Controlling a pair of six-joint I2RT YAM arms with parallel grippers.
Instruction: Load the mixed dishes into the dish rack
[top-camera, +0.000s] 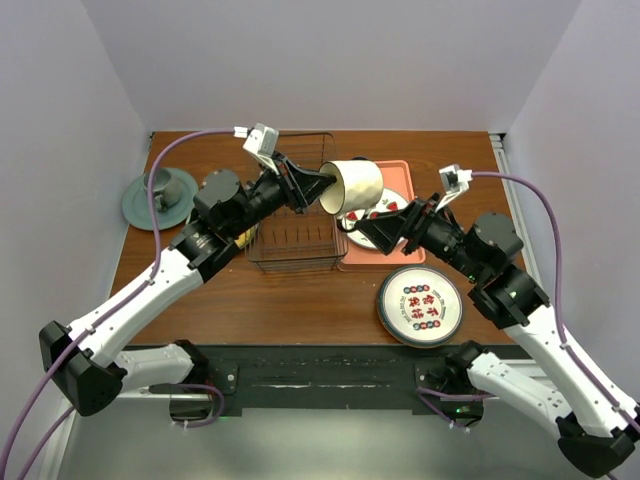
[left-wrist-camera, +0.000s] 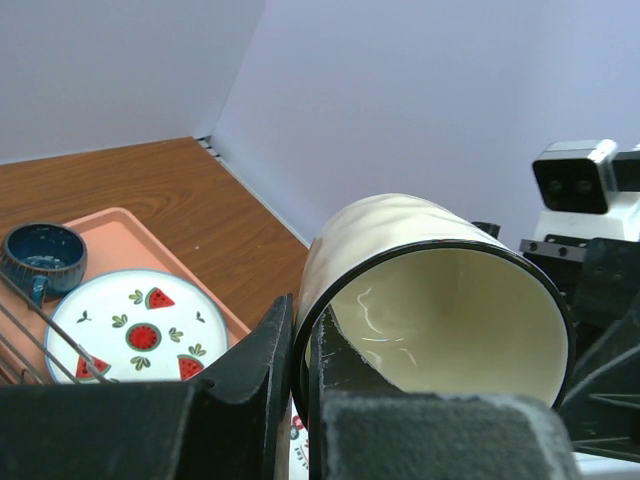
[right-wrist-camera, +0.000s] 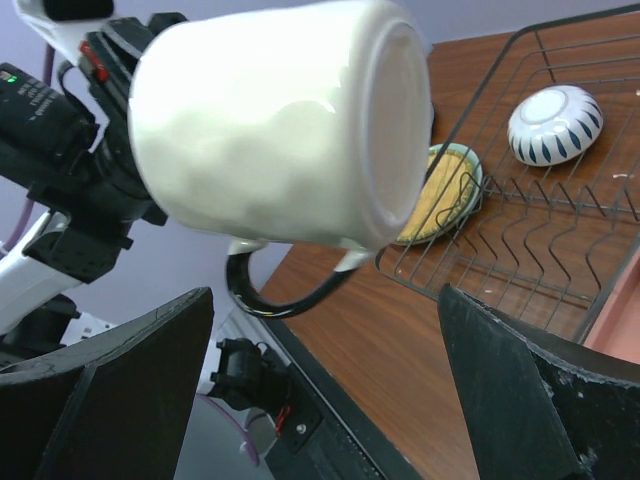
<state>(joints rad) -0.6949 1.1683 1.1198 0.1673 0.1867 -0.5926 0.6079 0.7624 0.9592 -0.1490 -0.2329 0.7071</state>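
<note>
Mug transfer, caught mid-air. Left gripper (top-camera: 318, 186) is pinched onto the rim of the cream mug (top-camera: 352, 187), one finger outside the wall and the other inside the mouth. The mug lies on its side, lifted clear above the right edge of the dish rack (top-camera: 293, 250), with its base pointing away from the rack and its dark handle hanging downward. Right gripper (top-camera: 366, 228) sits just right of the rack, under and beside the mug, fingers spread wide with nothing between them and not touching the mug. Inside the rack, a white bowl with dark stripes (right-wrist-camera: 555, 123) rests upside down on the wires. A yellow plate (right-wrist-camera: 441, 192) stands on edge at the rack's left wall; the wires overlap it, so I cannot tell whether it is inside or just outside. A pink tray (top-camera: 398, 252) lies against the rack's right side, carrying a fruit-print plate (left-wrist-camera: 135, 325) and a blue cup (left-wrist-camera: 40, 258). A teal-rimmed plate (top-camera: 420, 305) lies flat on the table (top-camera: 300, 310), off the rack's near right corner. A grey-green cup on its saucer (top-camera: 160, 196) stands left of the rack, well apart.
</note>
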